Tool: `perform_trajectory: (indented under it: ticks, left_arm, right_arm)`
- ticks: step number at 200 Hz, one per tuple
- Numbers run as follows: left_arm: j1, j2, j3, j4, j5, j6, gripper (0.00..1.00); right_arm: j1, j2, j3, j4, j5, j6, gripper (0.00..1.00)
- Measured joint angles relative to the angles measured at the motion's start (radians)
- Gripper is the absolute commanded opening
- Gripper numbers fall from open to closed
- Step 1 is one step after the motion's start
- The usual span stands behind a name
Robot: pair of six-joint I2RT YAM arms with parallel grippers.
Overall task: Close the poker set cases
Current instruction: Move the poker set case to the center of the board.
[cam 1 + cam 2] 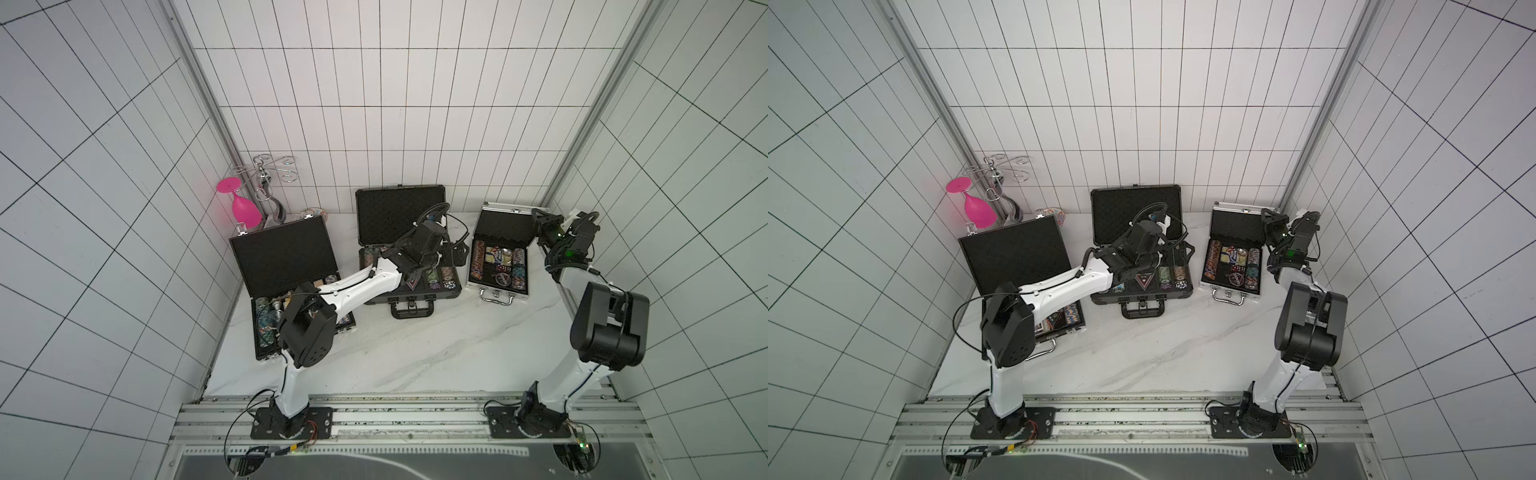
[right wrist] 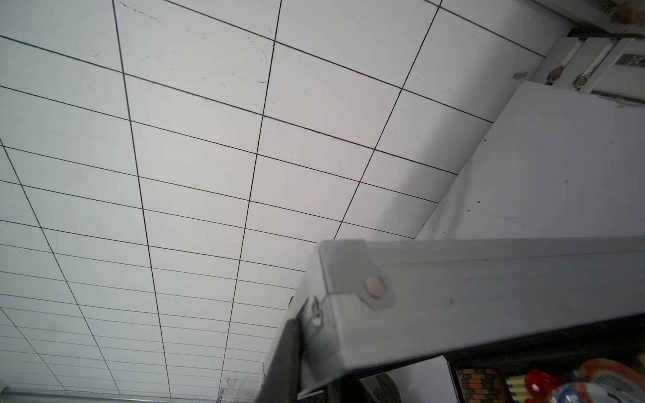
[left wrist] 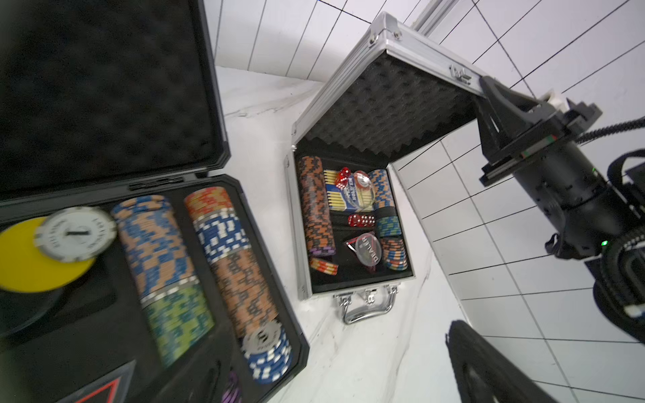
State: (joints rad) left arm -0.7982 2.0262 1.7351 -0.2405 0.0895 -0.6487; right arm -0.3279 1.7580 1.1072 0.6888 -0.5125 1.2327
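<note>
Currently, in both top views, all three cases stand open on the table: the black case at centre left, the grey case in the middle and the silver case at centre right. My right gripper sits at the right end of the silver case's lid. It is placed at the free edge, far from the hinge, where I judge the least effort will tip the lid down. My left gripper hangs released, jaws wide, over the right part of the grey case's tray. It holds nothing and is probably staged for that lid.

Left wrist view: the silver case fills the centre, its lid leaning over the chips. My right gripper, upper right, has its jaws nearly together at the lid's corner. Whether they pinch the rim or only bear on it cannot be determined.

Right wrist view: the lid occupies the lower right, its riveted corner close to the camera. No case is closed yet.
</note>
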Motion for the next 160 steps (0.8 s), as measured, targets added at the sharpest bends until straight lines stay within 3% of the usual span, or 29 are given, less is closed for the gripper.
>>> perform_trajectory:
  ticks: [63, 118, 160]
  left_arm:
    - [0.100, 0.209, 0.212, 0.072, 0.175, -0.142, 0.97]
    - [0.061, 0.272, 0.262, 0.153, 0.234, -0.222, 0.97]
    - [0.035, 0.277, 0.211, 0.210, 0.245, -0.249, 0.97]
  right_arm:
    - [0.000, -0.119, -0.145, 0.016, -0.006, -0.027, 0.07]
    - [-0.003, -0.247, -0.313, 0.066, -0.003, -0.036, 0.07]
    - [-0.007, -0.398, -0.435, 0.014, 0.016, -0.080, 0.06]
